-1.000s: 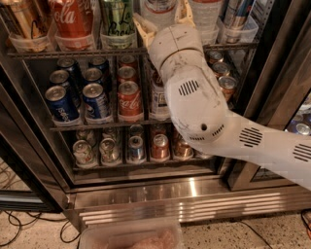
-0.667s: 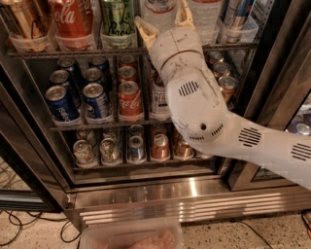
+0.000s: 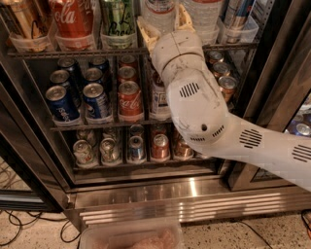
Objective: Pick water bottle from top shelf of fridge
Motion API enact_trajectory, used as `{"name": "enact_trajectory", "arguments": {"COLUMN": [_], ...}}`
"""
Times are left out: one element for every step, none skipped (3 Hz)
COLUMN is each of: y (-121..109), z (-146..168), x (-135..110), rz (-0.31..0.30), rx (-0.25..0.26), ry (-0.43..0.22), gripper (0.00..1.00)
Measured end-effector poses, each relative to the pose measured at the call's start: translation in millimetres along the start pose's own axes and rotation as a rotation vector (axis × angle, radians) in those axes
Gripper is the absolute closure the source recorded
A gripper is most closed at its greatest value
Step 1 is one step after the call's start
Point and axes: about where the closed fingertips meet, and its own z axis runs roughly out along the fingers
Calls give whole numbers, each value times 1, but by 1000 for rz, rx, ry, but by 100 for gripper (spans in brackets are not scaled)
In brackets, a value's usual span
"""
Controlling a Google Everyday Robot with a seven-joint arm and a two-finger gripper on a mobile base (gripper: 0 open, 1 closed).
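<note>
The claw (image 3: pixel 164 19) is up at the top shelf (image 3: pixel 73 52) of the fridge (image 3: pixel 146 202). Its two yellowish fingers (image 3: pixel 147 32) stand apart, one on each side of the water bottle (image 3: pixel 160 7). This bottle stands upright on the shelf, between a green can (image 3: pixel 118 22) and a wider clear bottle (image 3: pixel 206 14).

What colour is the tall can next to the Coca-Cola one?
The can is green, seen in the camera view, left of the gripper on the top shelf.
</note>
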Motion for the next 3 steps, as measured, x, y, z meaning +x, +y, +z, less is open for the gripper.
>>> {"name": "enact_trajectory", "arguments": {"y": [0,0,5], "z": [0,1,10], "x": [0,3,19], "rz": [0,0,0], "rx": [0,0,14], "ry": [0,0,-12], "gripper": [81,100,100]}}
